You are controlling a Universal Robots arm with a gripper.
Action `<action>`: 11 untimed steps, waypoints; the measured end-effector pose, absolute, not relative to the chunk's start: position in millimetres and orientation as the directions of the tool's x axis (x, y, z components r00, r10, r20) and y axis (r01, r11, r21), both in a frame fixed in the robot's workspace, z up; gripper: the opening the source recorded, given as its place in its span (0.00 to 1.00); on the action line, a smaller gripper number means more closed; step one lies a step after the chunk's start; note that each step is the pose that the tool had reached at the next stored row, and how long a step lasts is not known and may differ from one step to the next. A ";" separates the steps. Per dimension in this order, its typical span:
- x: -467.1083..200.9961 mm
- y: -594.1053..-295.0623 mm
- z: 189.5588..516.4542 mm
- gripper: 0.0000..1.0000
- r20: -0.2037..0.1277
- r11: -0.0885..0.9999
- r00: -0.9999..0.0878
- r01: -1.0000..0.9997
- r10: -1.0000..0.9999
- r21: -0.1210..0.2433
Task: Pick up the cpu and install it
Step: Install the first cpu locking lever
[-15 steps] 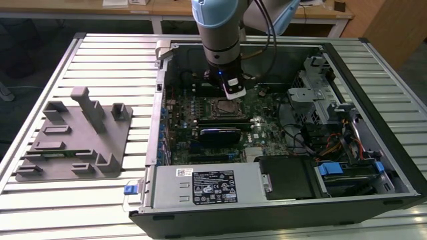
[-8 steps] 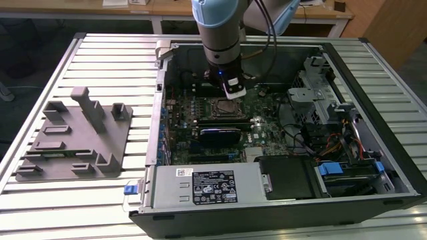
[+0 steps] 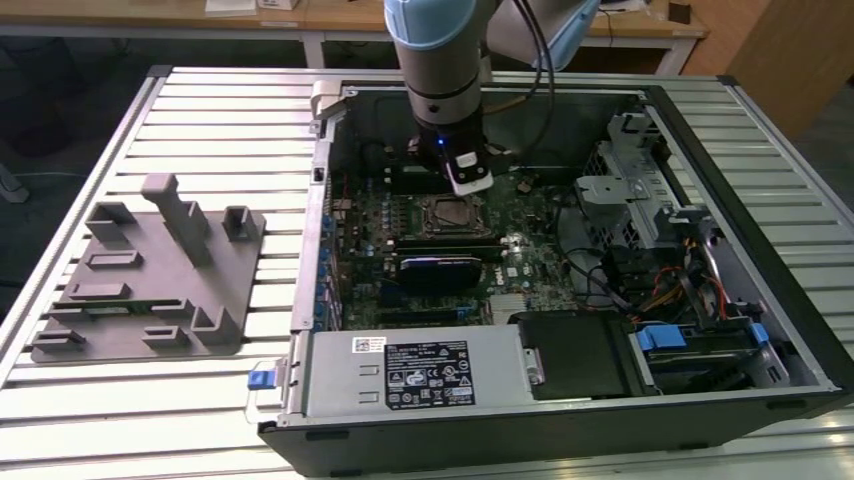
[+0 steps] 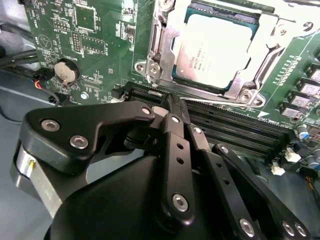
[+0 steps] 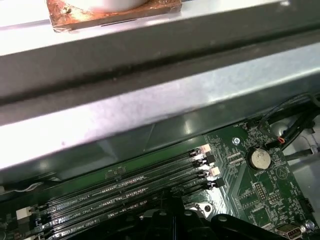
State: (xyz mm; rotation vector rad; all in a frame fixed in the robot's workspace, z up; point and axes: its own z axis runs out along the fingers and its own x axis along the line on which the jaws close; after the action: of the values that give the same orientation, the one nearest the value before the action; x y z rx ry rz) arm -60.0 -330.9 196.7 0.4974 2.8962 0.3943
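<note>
Arm stands over the open computer case (image 3: 747,330) on the slatted metal table (image 3: 200,100); the gripper (image 4: 172,102) hangs just above the motherboard (image 3: 527,255), beside the processor socket (image 3: 450,212). In the second wrist view the fingertips (image 4: 176,109) meet at a point over the black memory slots (image 4: 235,127), drawn together with nothing between them. The cpu (image 4: 214,50) lies flat in the socket's metal frame (image 4: 157,60), silver top up, edges square to the frame, so placement reads as already done. Judgement: the step in hand is the tail of the install, the chip delivered and let go. Whether it is fully seated on its contacts, and whether the frame is latched down over it, cannot be told from here. The retention bracket is already down around the chip; what remains is to see the lever locked, with no sideways push on the chip. The coin cell battery (image 4: 66,71) and nearby cables (image 4: 30,60) sit close to the tool's body. The grey tray (image 3: 147,280) rests well apart on the table, at the exterior view's left.
</note>
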 end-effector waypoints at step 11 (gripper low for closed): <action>-65.9 -331.0 194.2 0.11 -0.141 0.908 -0.927 0.297 0.349 0.295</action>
State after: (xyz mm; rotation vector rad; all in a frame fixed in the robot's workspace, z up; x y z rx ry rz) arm -65.9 -331.0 194.2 0.4926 2.8812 0.4012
